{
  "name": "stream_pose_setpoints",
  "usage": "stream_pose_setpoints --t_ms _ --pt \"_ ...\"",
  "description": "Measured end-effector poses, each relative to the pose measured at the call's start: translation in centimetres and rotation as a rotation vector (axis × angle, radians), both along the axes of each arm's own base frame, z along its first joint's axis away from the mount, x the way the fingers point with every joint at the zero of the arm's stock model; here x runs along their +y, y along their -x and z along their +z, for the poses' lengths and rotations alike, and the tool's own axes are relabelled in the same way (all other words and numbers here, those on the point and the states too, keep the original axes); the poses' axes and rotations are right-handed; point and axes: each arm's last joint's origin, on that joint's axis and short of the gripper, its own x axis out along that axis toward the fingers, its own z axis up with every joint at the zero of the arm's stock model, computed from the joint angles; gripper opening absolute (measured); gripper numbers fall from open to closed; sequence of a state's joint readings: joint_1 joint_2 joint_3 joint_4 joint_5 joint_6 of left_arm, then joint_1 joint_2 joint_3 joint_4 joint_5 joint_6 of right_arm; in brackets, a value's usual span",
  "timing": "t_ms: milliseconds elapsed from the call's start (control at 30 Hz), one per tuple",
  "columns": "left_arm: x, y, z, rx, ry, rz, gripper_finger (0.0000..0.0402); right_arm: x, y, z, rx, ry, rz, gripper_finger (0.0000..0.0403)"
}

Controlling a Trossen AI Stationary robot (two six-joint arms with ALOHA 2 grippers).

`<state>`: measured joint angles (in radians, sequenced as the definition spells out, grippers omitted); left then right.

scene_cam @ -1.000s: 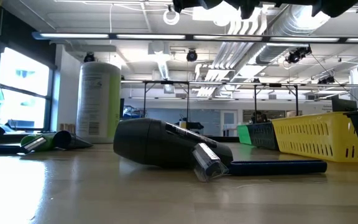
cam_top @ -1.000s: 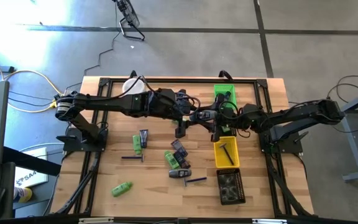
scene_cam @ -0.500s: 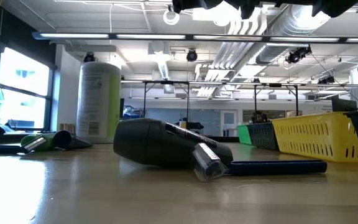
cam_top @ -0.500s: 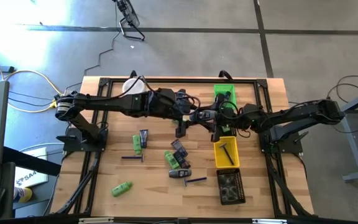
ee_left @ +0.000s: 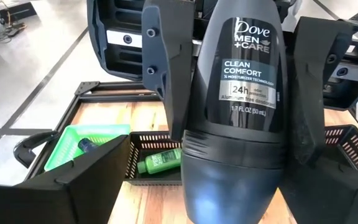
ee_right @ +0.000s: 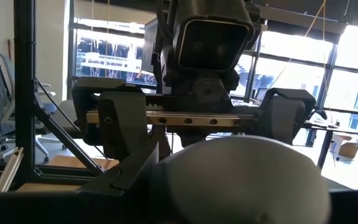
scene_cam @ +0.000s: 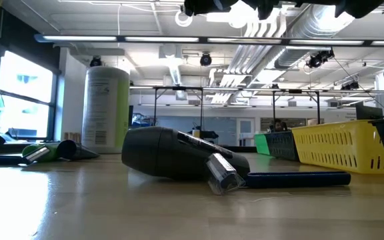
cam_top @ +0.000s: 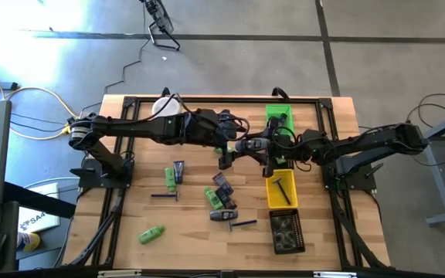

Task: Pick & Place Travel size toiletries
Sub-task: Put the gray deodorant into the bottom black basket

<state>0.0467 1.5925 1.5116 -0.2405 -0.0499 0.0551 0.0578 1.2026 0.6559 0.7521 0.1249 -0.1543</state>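
Left wrist view: deodorant stick [ee_left: 244, 106] upright between spread left tool [ee_left: 235, 134] fingers, untouched; right tool [cam_top: 270, 147], opposite, clamps its body; green bin [cam_top: 277, 123] adjacent.

A wooden table [cam_top: 130, 224] is carrying four small bins along its right side: a green bin [cam_top: 278, 117] sitting farthest back, a black bin lying just in front of it, then a yellow bin, and another black bin [cam_top: 287, 231] resting nearest the front edge. A tall pale-green canister [scene_cam: 107, 107] with a white lid [cam_top: 163, 106] is standing upright near the back left. Cables [cam_top: 22, 123] are trailing across the grey floor [cam_top: 392, 62] on the left.
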Motion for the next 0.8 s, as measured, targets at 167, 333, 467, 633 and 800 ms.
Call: stream_pose_setpoints --t_ms 167,333,467,633,800 --pt "0.0 0.0 0.0 -0.004 0.024 0.004 0.0369 0.0 0.0 0.0 -0.001 -0.006 -0.026 0.0203" --pt "-0.2 0.6 -0.2 0.071 -0.077 -0.059 0.0369 0.2 0.5 0.2 0.03 -0.009 -0.077 0.0198" --pt "-1.2 1.5 0.6 0.057 -0.128 -0.164 0.0369 0.4 1.7 1.0 0.034 -0.009 -0.131 0.0205" --pt "-1.4 3.2 1.7 0.069 -0.131 -0.178 0.0369 1.0 3.4 1.7 0.071 -0.019 -0.167 0.0198" --pt "-1.4 4.2 0.8 0.05 -0.107 -0.167 0.0369 2.2 5.2 1.7 0.147 -0.092 -0.156 0.0202"
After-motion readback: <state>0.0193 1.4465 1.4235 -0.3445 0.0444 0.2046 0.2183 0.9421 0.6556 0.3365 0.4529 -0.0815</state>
